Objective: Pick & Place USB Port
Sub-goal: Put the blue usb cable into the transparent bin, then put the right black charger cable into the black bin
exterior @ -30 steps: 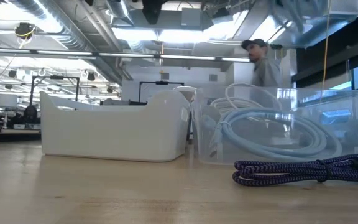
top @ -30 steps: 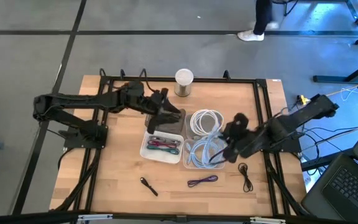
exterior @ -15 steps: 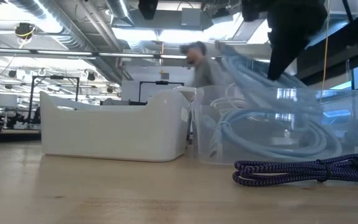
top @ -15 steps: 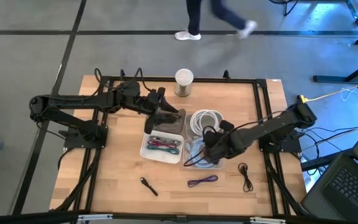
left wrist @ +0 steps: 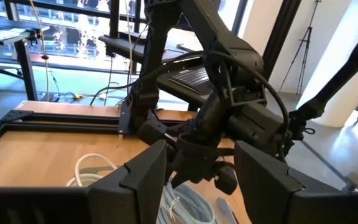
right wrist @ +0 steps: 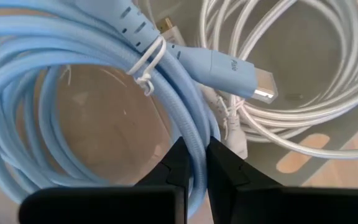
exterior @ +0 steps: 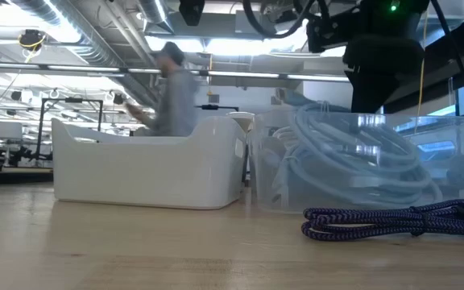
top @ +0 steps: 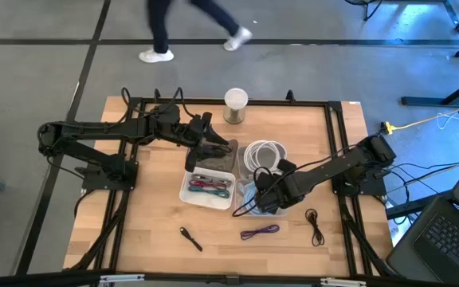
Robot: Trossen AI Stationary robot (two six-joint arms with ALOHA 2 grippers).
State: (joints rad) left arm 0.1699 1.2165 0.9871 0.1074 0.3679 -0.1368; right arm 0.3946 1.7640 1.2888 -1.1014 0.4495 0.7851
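Note:
A light-blue USB cable coil [right wrist: 73, 56], tied with a white twist tie, lies in a clear bin [top: 271, 209] beside a white cable coil [top: 263, 153]. Its plug [right wrist: 238, 71] points toward the white coil. My right gripper [top: 266, 190] is down in that bin, shut on the blue coil [exterior: 353, 153]. My left gripper [top: 213, 150] hovers open over the far end of the white bin [top: 188, 191], touching nothing. The white bin holds coloured cables [top: 208, 187]. My right gripper [right wrist: 194, 163] pinches a strand of the light-blue coil [right wrist: 194, 140] between its two fingers [right wrist: 179, 168], near the twist tie, with the fingers lying across the strand. It comes from above, slanting from the table's right. The coil's lower loops [exterior: 361, 189] still lie in the clear bin.
A purple braided cable [top: 260, 232] lies on the table near the clear bin, with a black cable [top: 315, 225] to its right and a small black item [top: 190, 237] to its left. A cup [top: 236, 105] stands at the far edge. A person walks beyond the table.
My right gripper has moved down into the clear bin with the blue coil. Half a second ago the coil's loops stood up above the bin's rim; they now sit lower inside it. A person has walked leftward behind the table.

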